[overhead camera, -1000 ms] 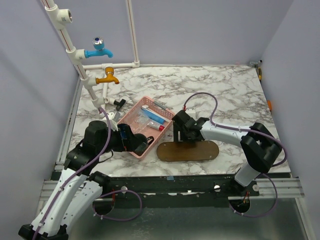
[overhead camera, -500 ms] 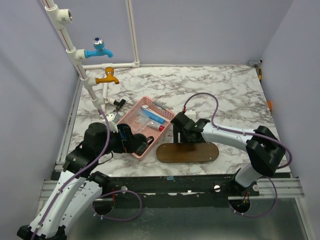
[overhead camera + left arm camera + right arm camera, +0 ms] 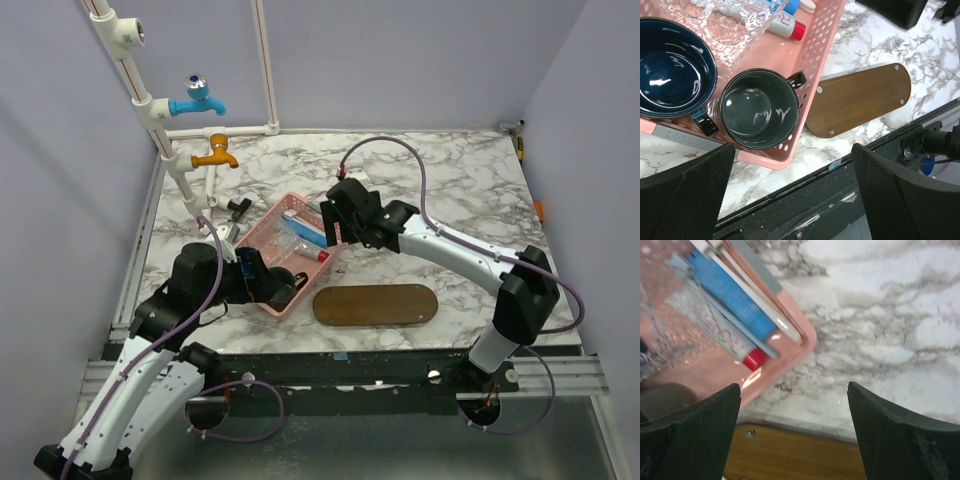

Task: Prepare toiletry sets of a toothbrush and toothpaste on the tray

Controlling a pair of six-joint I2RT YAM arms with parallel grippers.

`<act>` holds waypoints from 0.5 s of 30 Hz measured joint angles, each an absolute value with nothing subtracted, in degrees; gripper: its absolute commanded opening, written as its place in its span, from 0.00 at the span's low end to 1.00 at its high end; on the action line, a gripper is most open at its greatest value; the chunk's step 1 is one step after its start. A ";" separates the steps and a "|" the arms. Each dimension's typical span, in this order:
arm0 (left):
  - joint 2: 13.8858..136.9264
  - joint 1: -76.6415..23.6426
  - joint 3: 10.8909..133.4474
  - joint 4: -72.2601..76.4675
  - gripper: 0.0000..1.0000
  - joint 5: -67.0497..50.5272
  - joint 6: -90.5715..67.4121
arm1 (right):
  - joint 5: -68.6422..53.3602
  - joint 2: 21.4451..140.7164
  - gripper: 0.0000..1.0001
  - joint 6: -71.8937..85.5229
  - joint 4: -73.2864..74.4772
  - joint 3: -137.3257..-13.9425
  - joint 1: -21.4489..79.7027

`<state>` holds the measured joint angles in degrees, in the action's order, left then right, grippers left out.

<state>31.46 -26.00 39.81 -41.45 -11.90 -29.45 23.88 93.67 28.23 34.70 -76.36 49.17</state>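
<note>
Left end effector [image 3: 792, 150]: fingers spread fully, holding nothing, positioned above the near end of the pink basket [image 3: 815, 45], over a dark mug [image 3: 760, 107] and a blue cup [image 3: 672, 67]. Right end effector [image 3: 794, 387]: fingers spread wide, holding nothing, positioned above the basket's right-hand corner, where the toothpaste [image 3: 740, 347] lies inside the basket with its red cap toward that corner and a white toothbrush [image 3: 775, 320] alongside. The tray [image 3: 375, 304] lies bare on the counter [image 3: 450, 190], just beside the basket on its right.
</note>
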 measured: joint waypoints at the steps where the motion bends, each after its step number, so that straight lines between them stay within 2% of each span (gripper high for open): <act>1: 31.83 -26.00 39.81 -41.45 0.99 -11.79 -29.50 | 23.44 94.83 0.88 26.57 34.46 -78.48 48.84; 8: 33.32 -26.00 39.81 -42.06 0.99 -10.41 -29.65 | 17.02 103.85 0.85 17.06 33.10 -89.17 43.18; 15: 32.71 -26.00 39.81 -42.09 0.99 -9.85 -29.74 | 10.04 109.65 0.82 9.30 32.12 -92.88 40.38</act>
